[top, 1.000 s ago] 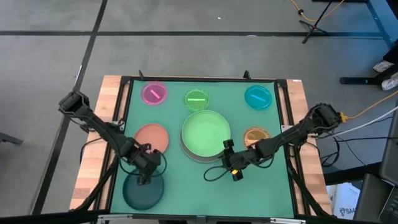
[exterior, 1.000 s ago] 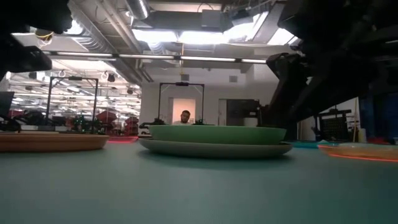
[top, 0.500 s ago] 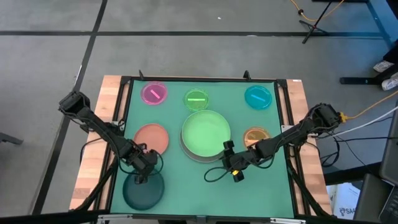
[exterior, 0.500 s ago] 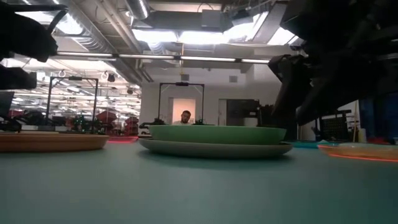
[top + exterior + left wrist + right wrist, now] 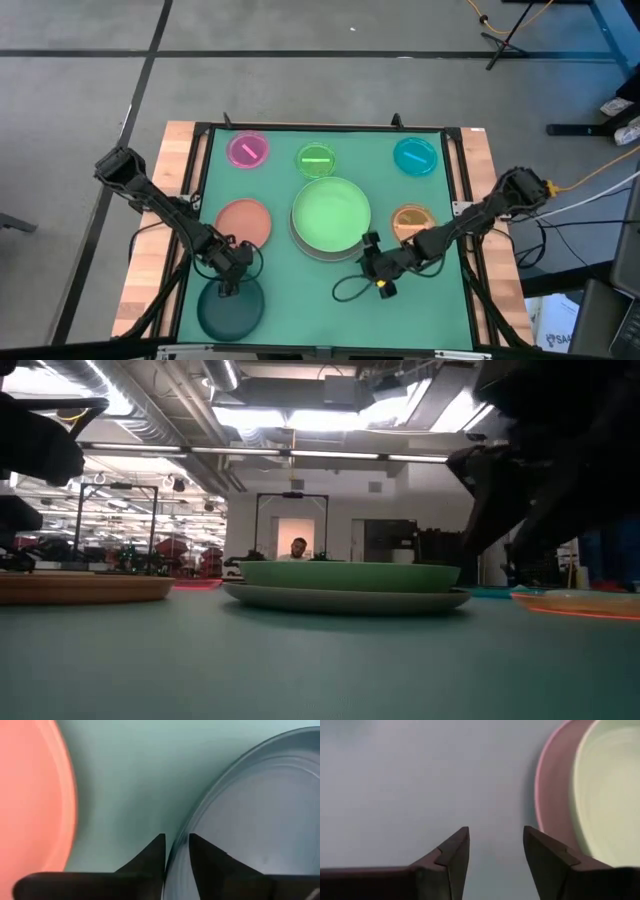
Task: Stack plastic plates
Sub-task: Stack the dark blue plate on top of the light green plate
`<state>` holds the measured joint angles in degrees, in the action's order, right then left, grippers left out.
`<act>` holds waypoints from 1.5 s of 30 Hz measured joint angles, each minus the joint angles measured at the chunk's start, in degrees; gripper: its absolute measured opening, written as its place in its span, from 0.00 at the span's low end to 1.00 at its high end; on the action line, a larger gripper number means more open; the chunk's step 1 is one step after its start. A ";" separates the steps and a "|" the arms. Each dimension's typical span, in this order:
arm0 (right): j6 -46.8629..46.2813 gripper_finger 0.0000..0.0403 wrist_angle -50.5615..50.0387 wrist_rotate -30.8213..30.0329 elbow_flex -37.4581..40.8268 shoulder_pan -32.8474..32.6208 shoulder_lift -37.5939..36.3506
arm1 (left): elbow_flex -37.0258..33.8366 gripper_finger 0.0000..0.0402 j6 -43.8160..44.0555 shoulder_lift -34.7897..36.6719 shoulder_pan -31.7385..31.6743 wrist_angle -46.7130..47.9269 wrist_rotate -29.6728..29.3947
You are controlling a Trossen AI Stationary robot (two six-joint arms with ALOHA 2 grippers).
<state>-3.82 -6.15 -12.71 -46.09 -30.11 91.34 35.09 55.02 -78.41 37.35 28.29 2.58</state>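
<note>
The dark teal plate [image 5: 230, 308] lies flat on the green mat near the table's near-left corner. My left gripper [image 5: 232, 280] stands over its far rim and is closing on it [image 5: 176, 837]. The light green plate [image 5: 331, 215] sits inside the grey plate [image 5: 299, 243] at the table's middle. My right gripper [image 5: 376, 268] hovers open [image 5: 495, 837] over bare mat just off this stack's near-right rim [image 5: 555, 795]. The salmon plate [image 5: 244, 220], pink plate [image 5: 248, 150], small green plate [image 5: 316, 158], blue plate [image 5: 414, 156] and orange plate [image 5: 410, 220] lie singly on the mat. My left gripper is closing on the dark teal plate's far rim [image 5: 176, 857], one finger inside the plate [image 5: 205, 855] and one outside it [image 5: 152, 855]. The fingers come from above, pointing down. The plate still lies on the mat.
The mat is framed by a black rail [image 5: 205, 200] and wooden boards [image 5: 150, 270]. A loop of cable [image 5: 345, 290] hangs under my right arm. Bare mat lies between the stack and the near edge. In the low view a person [image 5: 298, 548] sits far off in the room.
My left gripper has moved down onto the dark teal plate's far rim. My right gripper has drifted a little toward the table's near-right, away from the stack. No plate has moved.
</note>
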 joint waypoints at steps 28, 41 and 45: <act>-10.10 0.44 -0.54 -7.66 0.00 -10.12 0.01 | 14.19 0.02 -12.07 0.00 -14.90 0.81 1.89; -10.73 0.44 -3.96 -9.05 0.02 -10.01 -1.08 | 21.00 0.03 -25.62 0.00 -23.64 -1.54 -11.96; -10.79 0.44 -6.79 -12.45 0.04 -10.01 -3.58 | 21.00 0.03 -27.75 0.00 -26.84 -3.03 -16.34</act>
<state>-14.61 -12.94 -25.16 -46.04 -40.12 87.76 56.10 27.27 -78.41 10.51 25.27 -13.76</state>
